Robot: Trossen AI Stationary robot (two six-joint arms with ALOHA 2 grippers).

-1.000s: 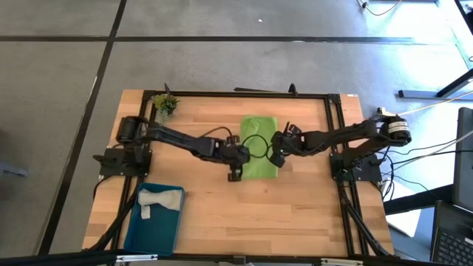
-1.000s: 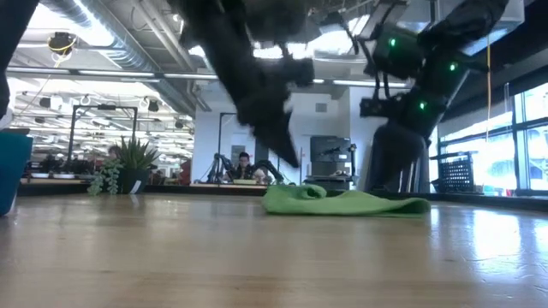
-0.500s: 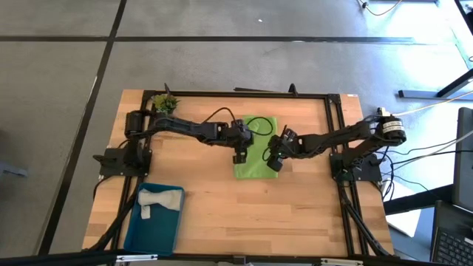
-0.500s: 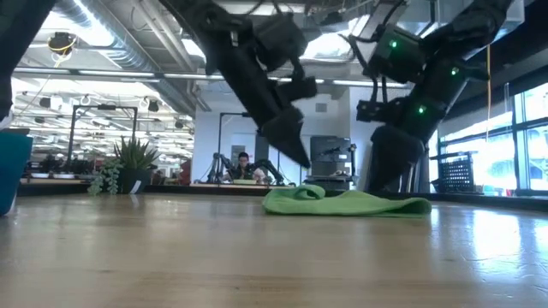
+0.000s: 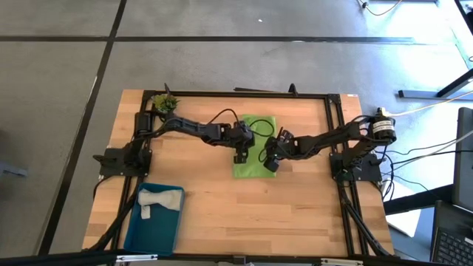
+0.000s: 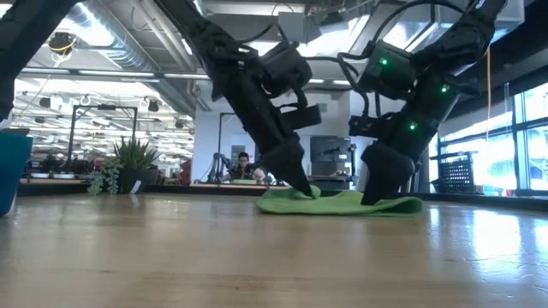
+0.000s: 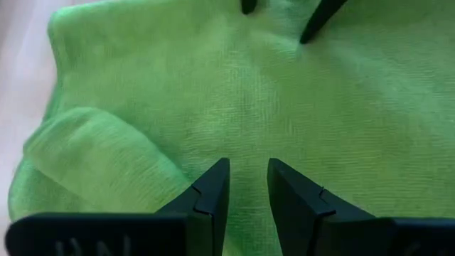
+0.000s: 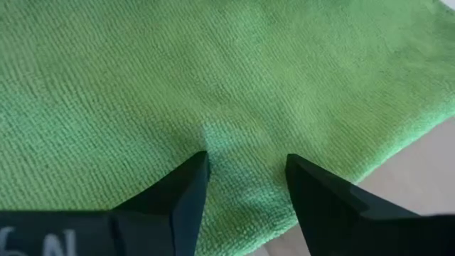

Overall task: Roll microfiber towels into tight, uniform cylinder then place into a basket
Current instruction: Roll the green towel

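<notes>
The lime green microfiber towel (image 5: 252,168) lies spread flat on the wooden table (image 5: 295,214), and one corner (image 7: 92,149) is folded over. My left gripper (image 5: 239,157) stands on its left side, fingers a narrow gap apart (image 7: 249,186). My right gripper (image 5: 270,165) stands open on its right side near the towel's right edge. The grey towel (image 5: 155,201) lies in the teal basket (image 5: 171,225) at the near left. My left gripper slants down from the table's left, and its fingertips (image 6: 301,188) rest on the towel's top near the folded-over left part (image 7: 178,178). Nothing is pinched between the fingers. My right gripper slants down from the right. Its spread fingertips (image 6: 377,198) press on the flat towel near its right edge, with a small dent (image 8: 213,141) beside one tip.
A small potted plant (image 5: 165,103) stands at the table's far left corner. A black cable (image 5: 255,137) loops over the towel's far half. Bare wood lies between the green towel and the basket.
My left gripper has swung from beside the towel's near left corner toward the far edge and come down onto the towel. My right gripper has sunk onto the towel's right side. The towel has slid a little to the left.
</notes>
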